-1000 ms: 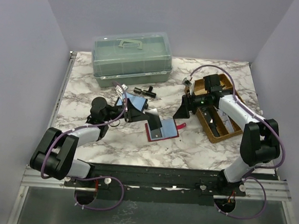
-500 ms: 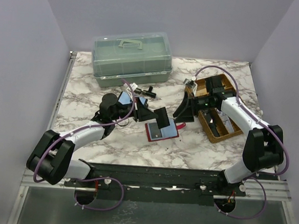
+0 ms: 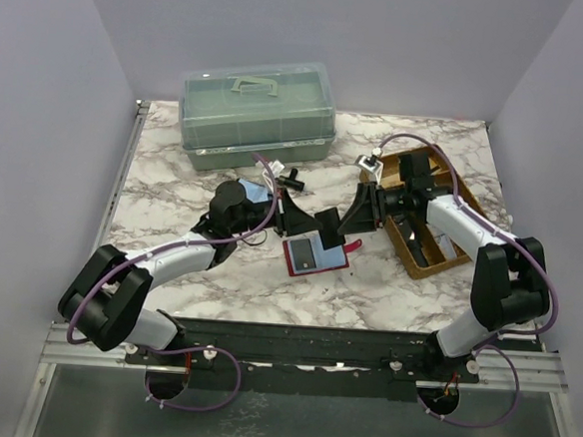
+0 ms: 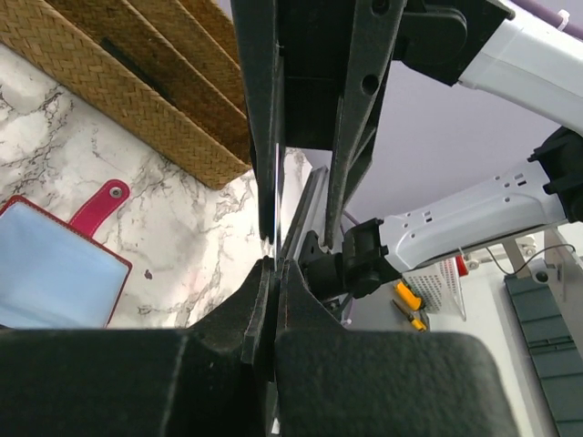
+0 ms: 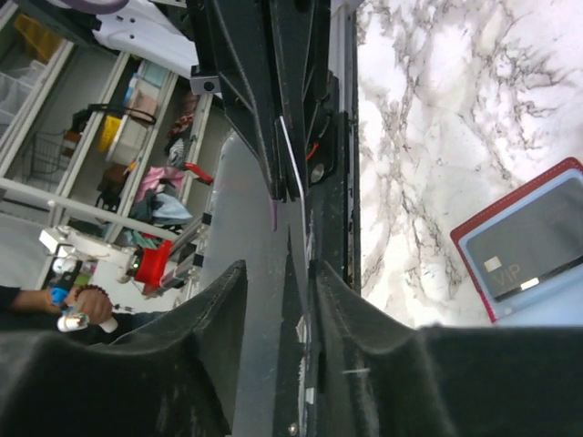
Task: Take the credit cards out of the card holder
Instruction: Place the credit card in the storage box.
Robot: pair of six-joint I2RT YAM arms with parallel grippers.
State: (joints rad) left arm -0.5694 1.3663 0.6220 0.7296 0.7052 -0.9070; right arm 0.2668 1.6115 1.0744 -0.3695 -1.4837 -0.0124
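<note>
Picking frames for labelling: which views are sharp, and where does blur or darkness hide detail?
Top external: evenly lit, sharp throughout. Left wrist: left tool a featureless black mass, card holder crisp. Right wrist: right tool equally dark, yet the credit card's print is legible.

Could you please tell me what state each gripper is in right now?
Left gripper: shut on a credit card.
Right gripper: open, holding nothing.

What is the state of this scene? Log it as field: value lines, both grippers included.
left gripper: shut on thin pale credit card, held in the air
right gripper: open, fingers straddling that same card
small red folding card holder: open flat on marble table, dark grey card lying in it
woven basket tray: beside the holder's tab end
</note>
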